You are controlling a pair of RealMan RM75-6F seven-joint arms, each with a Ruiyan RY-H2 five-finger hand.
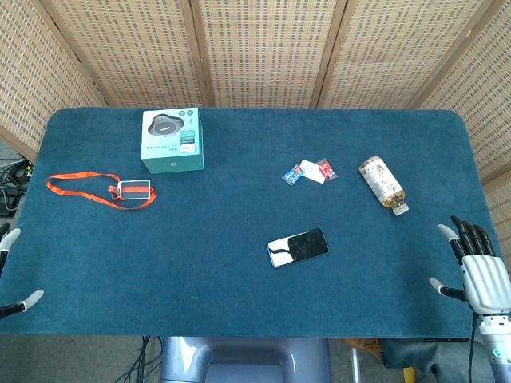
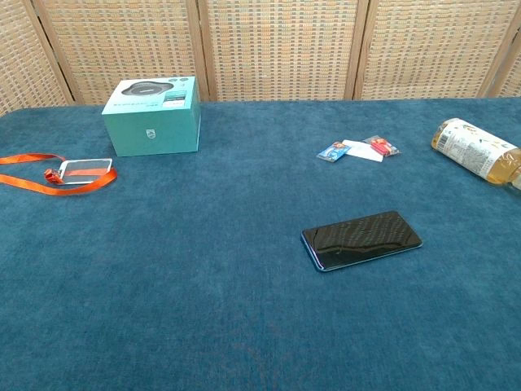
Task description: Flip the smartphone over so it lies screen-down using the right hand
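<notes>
Hands first, being nearest the robot: the white-and-black right hand (image 1: pixel 479 271) sits at the near right edge of the blue felt-covered table (image 1: pixel 200 279), fingers apart and pointing away, holding nothing. Of the left hand (image 1: pixel 11 271) only a few pale fingertips show at the near left edge — they look spread and empty, though the palm is out of frame. Neither hand appears in the chest view.

Task object: the black glossy slab smartphone (image 1: pixel 298 246) lies flat near the table's middle, reflective screen up, so the flip is not yet begun. It lies to the left of the right hand and slightly farther from the robot, well apart from it. Its long axis runs roughly across the table, left to right, with the right end tilted a little away — so a short end faces the right hand. The right hand is judged clearly nearer than the left.

Judgement: the reach must go inward across bare felt; nothing stands in that path.

Farther back: a small cluster of red, white and blue sachets (image 1: pixel 310 171); a clear plastic bottle of amber drink (image 1: pixel 383 184) on its side to the right; an orange lanyard with a clear badge holder (image 1: pixel 104 190) at left; a teal cardboard box (image 1: pixel 172 140) beyond it.
</notes>
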